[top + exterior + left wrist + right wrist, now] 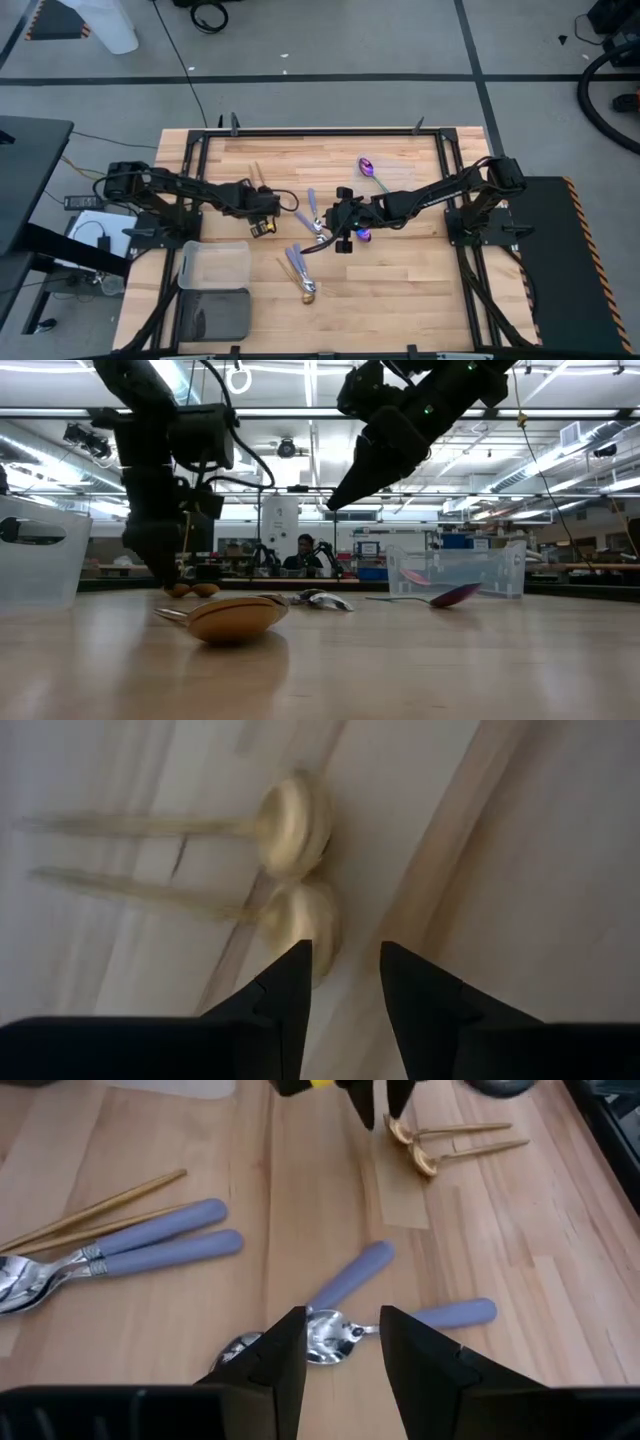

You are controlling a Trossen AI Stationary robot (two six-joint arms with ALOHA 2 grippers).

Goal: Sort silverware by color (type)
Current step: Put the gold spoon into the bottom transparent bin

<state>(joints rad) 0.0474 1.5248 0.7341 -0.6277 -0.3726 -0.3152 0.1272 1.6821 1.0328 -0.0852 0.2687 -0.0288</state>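
High view: left gripper (264,226) lowered beside two gold spoons (258,178), apparently lined up for pick. Right gripper (343,240) held over lavender-handled spoons (313,217) at table centre; purple spoon (368,170) lay apart.

Low view: gold spoon bowl (236,618) seen nearest, clear container (455,568) behind.

Left wrist view: fingers (285,982) parted, nothing gripped, gold bowls just ahead.

Right wrist view: fingers (420,1348) parted, empty; silver bowls directly between and below them, likely next grasp.

A gold spoon (235,618) lies nearest on the table (420,670); a purple spoon (450,596) rests farther back.
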